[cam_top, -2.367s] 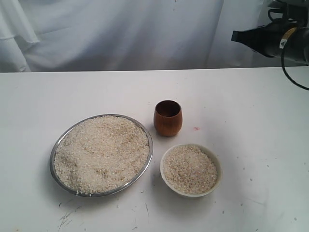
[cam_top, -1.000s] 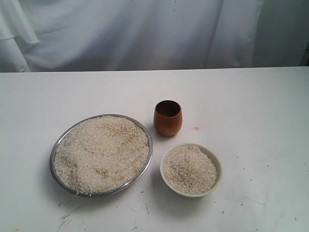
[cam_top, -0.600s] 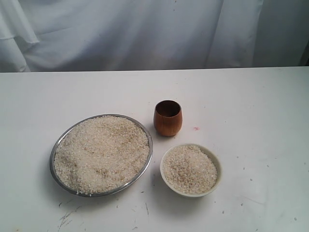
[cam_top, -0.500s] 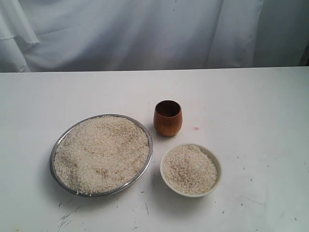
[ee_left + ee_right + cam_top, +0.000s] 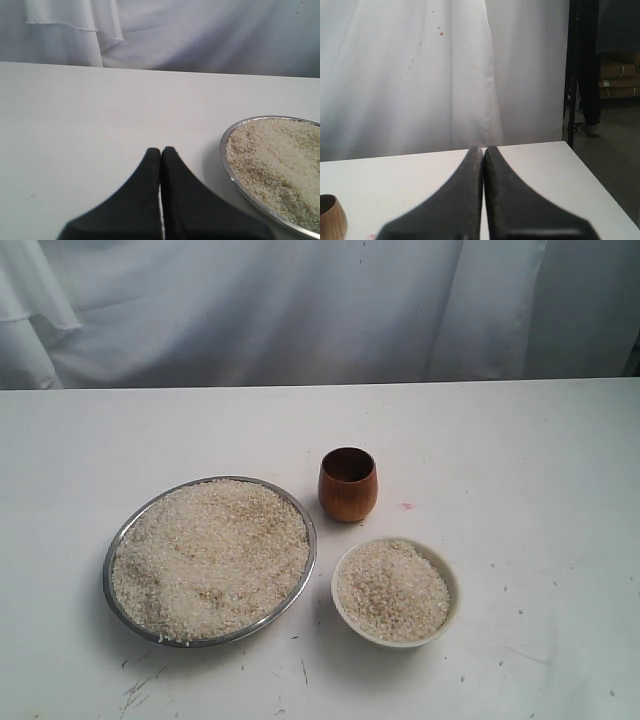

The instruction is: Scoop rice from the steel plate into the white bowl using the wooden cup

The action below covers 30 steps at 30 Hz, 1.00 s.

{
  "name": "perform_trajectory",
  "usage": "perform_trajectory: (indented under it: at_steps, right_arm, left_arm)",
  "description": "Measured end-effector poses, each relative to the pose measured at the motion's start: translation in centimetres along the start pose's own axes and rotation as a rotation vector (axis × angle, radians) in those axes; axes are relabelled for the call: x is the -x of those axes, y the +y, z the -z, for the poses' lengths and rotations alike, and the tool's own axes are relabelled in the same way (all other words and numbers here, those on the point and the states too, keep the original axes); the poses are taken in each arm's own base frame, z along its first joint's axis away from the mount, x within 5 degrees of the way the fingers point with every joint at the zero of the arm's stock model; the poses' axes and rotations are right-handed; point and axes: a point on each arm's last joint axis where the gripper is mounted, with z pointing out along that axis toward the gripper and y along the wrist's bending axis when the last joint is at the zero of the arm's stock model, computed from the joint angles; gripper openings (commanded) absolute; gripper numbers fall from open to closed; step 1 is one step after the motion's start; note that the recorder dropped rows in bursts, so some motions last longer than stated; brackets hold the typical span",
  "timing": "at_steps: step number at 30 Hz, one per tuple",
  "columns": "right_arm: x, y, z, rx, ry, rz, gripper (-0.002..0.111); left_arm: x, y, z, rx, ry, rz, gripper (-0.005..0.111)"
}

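Item one, the tool: I log a small barrel-shaped wooden cup (image 5: 348, 485) of glossy orange-brown wood. It stands upright, mouth up, at the middle of the white table (image 5: 520, 440), and neither arm touches it. Its inside is dark, and I cannot tell whether anything lies in it.

Item two: a wide, shallow, round steel plate (image 5: 107, 575) of shiny silver metal sits on the near left. Its rim is just beside the cup but apart from it. A broad heap of off-white rice (image 5: 210, 555) fills it almost to the rim.

Item three: a small round cream white bowl (image 5: 452, 585) of ceramic sits to the right of the plate and nearer than the cup, with a thin gap at the plate's rim. It holds a mound of rice close to its rim.

Item four: the left gripper (image 5: 160, 150), black, I see through its wrist camera only. Its two fingers are pressed together with nothing between them, over bare table just beside the plate's rim.

Item five: the right gripper (image 5: 483, 149), black, has its fingers likewise pressed together and empty. It is to the right of the cup and well apart from it, pointing toward the far white curtain (image 5: 300, 310).

Sundry: a pink speck (image 5: 406, 506) lies just right of the cup.
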Motion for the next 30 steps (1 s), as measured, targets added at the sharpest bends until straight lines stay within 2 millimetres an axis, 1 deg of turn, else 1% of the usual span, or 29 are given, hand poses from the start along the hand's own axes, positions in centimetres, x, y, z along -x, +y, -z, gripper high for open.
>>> perform_trajectory:
  at_steps: [1,5,7,10,12,14,22,27,30]
  right_arm:
    - [-0.9,0.0,0.4,0.001,-0.012,-0.002,0.0]
    - [-2.6,-0.1,1.1,0.0,-0.022,-0.009,0.0]
    - [-3.3,-0.1,1.1,-0.002,-0.002,-0.009,0.0]
    - [-5.4,-0.2,0.8,-0.002,0.058,-0.028,0.0]
    - [-6.2,-0.2,0.7,-0.001,0.084,-0.043,0.0]
    - [-6.7,-0.2,0.6,0.0,0.099,-0.053,0.0]
    - [-7.1,-0.2,0.6,-0.001,0.128,-0.033,0.0]
    - [-7.9,-0.3,0.8,-0.01,0.22,0.005,0.0]
    - [-8.1,-0.2,0.8,0.009,0.238,0.019,0.0]
  left_arm:
    - [0.0,0.0,0.0,0.0,0.0,0.0,0.0]
    - [0.0,0.0,0.0,0.0,0.0,0.0,0.0]
    - [0.0,0.0,0.0,0.0,0.0,0.0,0.0]
    - [0.0,0.0,0.0,0.0,0.0,0.0,0.0]
    - [0.0,0.0,0.0,0.0,0.0,0.0,0.0]
    - [0.0,0.0,0.0,0.0,0.0,0.0,0.0]
    - [0.0,0.0,0.0,0.0,0.0,0.0,0.0]
    - [0.0,0.0,0.0,0.0,0.0,0.0,0.0]
    - [0.0,0.0,0.0,0.0,0.0,0.0,0.0]
